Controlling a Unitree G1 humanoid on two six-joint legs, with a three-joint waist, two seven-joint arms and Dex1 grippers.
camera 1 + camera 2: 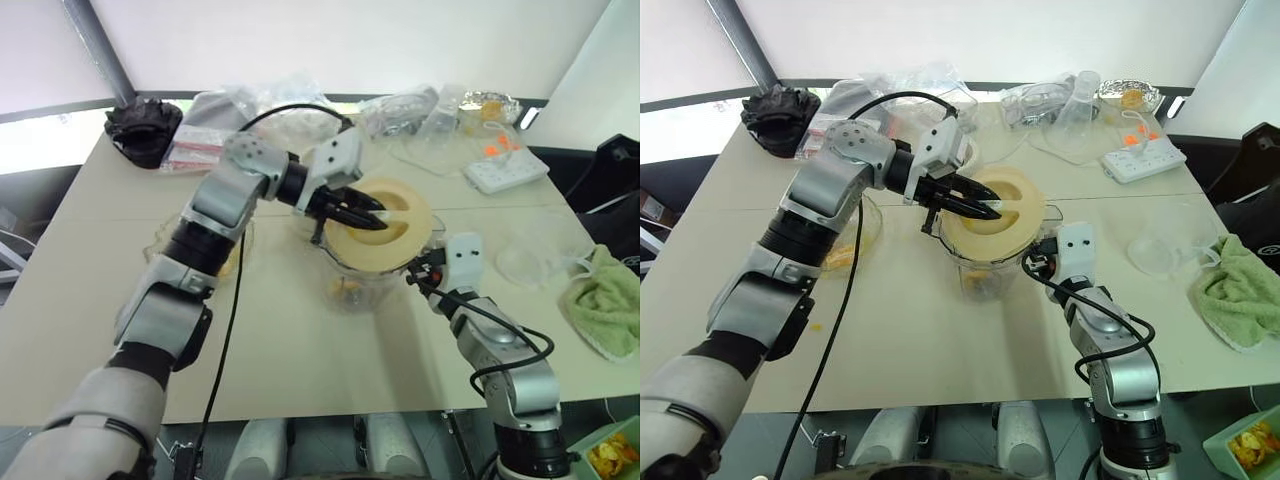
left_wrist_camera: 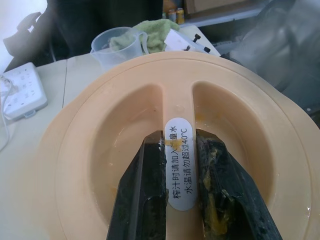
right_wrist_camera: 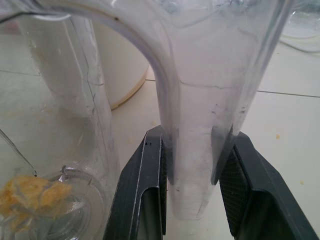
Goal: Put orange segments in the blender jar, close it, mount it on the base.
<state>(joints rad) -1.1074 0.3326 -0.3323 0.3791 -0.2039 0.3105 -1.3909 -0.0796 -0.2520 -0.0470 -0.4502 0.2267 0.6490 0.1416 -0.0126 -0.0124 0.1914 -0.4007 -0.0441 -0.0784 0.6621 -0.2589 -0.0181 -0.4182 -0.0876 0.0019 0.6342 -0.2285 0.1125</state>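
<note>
lid on jar, both grippers gripping

left gripper (image 2: 182, 200) pinches the lid (image 1: 380, 225) by its centre rib atop the blender jar (image 1: 985, 265); right gripper (image 3: 192, 182) clamps the jar handle (image 3: 197, 125); right wrist view shows orange segments (image 3: 27, 192) at the jar bottom; head views show a green cloth (image 1: 605, 300) on the table (image 1: 300, 350).

Bright, washed-out backlight; soft wrist-view edges

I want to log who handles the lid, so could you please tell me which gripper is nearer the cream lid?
Left. The left gripper grips the cream lid by its centre ridge atop the blender jar; the right gripper is lower, clamped on the jar's side handle.
</note>
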